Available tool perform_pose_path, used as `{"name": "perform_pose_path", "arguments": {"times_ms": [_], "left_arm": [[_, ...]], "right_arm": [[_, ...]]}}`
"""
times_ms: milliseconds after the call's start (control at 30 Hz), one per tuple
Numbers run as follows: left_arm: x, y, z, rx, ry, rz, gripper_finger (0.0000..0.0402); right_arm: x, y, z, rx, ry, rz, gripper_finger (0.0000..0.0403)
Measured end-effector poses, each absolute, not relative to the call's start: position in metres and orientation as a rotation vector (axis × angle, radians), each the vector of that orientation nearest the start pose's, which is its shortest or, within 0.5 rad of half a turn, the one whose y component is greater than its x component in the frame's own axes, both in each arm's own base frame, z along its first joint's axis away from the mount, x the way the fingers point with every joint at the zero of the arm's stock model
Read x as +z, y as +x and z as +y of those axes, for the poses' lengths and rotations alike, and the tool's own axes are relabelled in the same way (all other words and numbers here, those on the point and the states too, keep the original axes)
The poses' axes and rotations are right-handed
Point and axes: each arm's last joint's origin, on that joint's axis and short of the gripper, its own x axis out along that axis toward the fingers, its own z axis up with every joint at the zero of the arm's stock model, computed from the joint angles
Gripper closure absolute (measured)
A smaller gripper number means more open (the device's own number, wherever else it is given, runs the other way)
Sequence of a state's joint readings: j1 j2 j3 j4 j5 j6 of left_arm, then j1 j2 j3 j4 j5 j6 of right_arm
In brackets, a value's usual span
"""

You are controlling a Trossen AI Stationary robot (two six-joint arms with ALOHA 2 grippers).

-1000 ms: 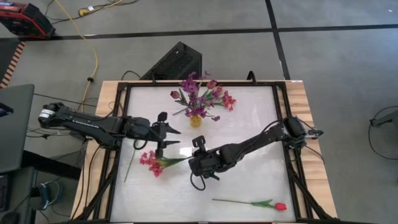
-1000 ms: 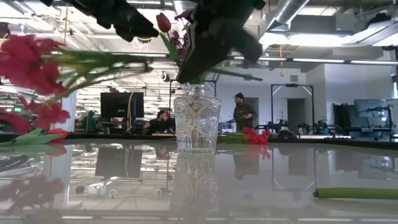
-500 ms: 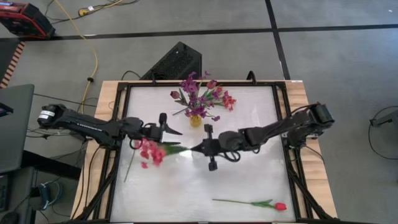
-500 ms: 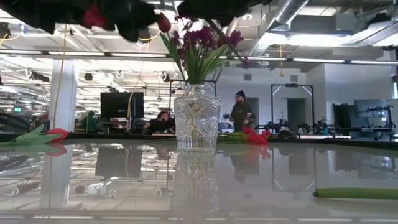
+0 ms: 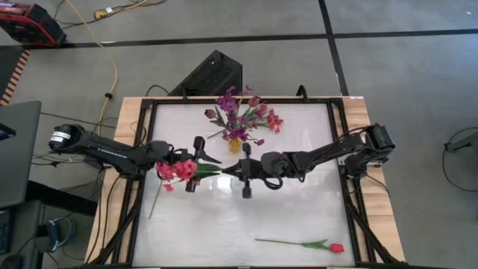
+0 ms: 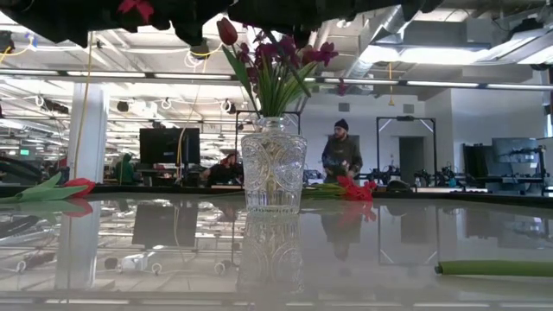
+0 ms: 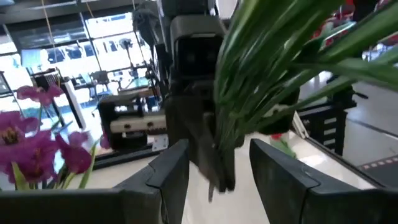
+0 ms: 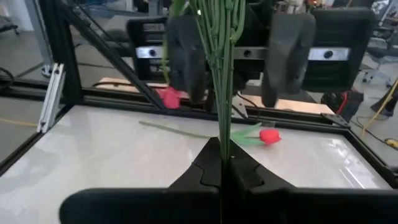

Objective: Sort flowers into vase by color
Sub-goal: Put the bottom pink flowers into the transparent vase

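Both arms have risen over the middle of the table (image 5: 299,224) since a second ago. From the left, the left gripper (image 5: 196,161) is part open around the red-pink flower spray (image 5: 176,172); the right gripper (image 5: 240,168) is clamped tight on its green stems, in front of the vase (image 5: 235,143).

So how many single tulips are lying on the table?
2. One tulip lies near the table's right front corner; the other tulip lies by the left edge. Others may be hidden.
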State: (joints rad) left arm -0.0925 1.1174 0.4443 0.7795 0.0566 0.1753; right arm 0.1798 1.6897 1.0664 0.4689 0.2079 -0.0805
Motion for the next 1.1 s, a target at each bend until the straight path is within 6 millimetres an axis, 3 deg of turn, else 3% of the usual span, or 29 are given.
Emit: {"name": "perform_pose_path", "arguments": {"times_ms": [200,667,800,933,1100], "left_arm": [[0.258,0.234,-0.024,-0.164,0.174,-0.156,0.0244],[0.256,0.258,-0.026,-0.164,0.175,-0.116,0.025],[0.257,0.259,-0.025,-0.129,0.178,-0.114,0.0298],[0.256,0.259,-0.025,-0.117,0.182,-0.111,0.0381],[0.258,0.258,-0.024,-0.071,0.151,-0.114,0.0399]], "right_arm": [[0.257,0.376,0.055,-0.042,-0.095,0.147,0.0379],[0.258,0.376,0.055,-0.043,-0.102,0.141,0.0379],[0.258,0.376,0.055,-0.041,-0.114,0.14,0.0374],[0.258,0.376,0.055,-0.042,-0.113,0.144,0.0332],[0.259,0.373,0.056,-0.039,-0.118,0.169,0.0267]]}}
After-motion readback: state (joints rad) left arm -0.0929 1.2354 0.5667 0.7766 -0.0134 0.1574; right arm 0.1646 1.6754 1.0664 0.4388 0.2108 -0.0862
